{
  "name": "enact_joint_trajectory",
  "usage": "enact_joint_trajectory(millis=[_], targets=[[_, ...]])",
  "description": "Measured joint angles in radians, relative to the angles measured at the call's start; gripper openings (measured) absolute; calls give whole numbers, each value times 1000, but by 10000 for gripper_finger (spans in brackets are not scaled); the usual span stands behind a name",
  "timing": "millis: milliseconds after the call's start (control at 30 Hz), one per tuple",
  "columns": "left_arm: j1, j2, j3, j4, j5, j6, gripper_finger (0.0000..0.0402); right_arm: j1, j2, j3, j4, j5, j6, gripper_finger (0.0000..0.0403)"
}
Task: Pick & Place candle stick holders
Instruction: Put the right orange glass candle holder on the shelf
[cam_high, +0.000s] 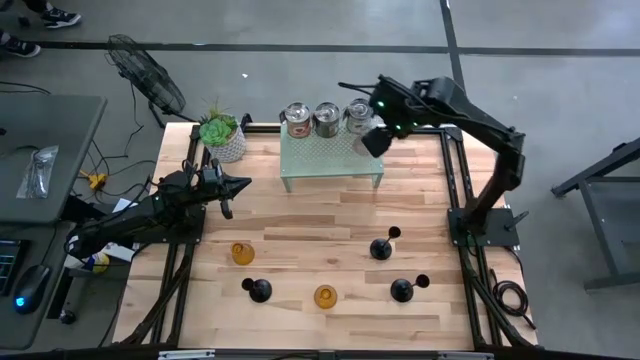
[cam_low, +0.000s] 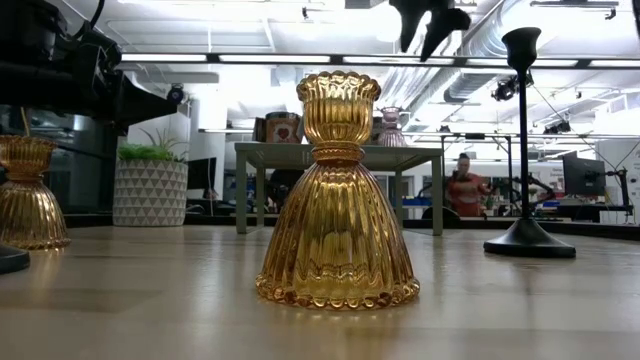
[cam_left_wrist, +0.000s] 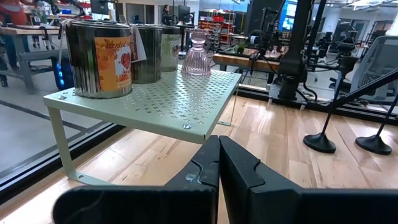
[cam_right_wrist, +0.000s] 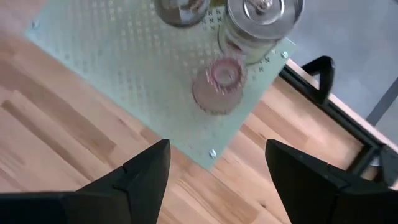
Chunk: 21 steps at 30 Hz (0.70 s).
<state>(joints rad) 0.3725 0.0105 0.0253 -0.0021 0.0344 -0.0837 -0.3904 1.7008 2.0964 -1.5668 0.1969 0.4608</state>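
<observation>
A pale pink glass holder (cam_right_wrist: 217, 88) stands upright on the right end of a green perforated shelf (cam_high: 330, 158) at the table's far side, next to three silver tins (cam_high: 326, 118). It also shows in the left wrist view (cam_left_wrist: 196, 56). My right gripper (cam_right_wrist: 217, 165) hovers open above it, apart from it. Two amber glass holders (cam_high: 242, 253) (cam_high: 325, 296) and three black stemmed holders (cam_high: 381, 247) (cam_high: 259, 290) (cam_high: 402, 290) stand on the table's near half. My left gripper (cam_high: 235, 185) is shut and empty at the left, pointing toward the shelf.
A white pot with a green plant (cam_high: 222, 135) stands at the far left corner, beside the shelf. Bare wood lies between the shelf and the holders. A fan (cam_high: 145, 75) and a desk with a keyboard stand off the table's left side.
</observation>
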Motion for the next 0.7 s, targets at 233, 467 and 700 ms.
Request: enact_joint_trajectory(millis=[233,467,700], targets=[[0,0,0,0,0,0,0,58,-197,-244,52,43,-48,256],[0,0,0,0,0,0,0,116,-416,-533,163,31,-34,256],[0,0,0,0,0,0,0,174,-619,-793,334,4,44,256]])
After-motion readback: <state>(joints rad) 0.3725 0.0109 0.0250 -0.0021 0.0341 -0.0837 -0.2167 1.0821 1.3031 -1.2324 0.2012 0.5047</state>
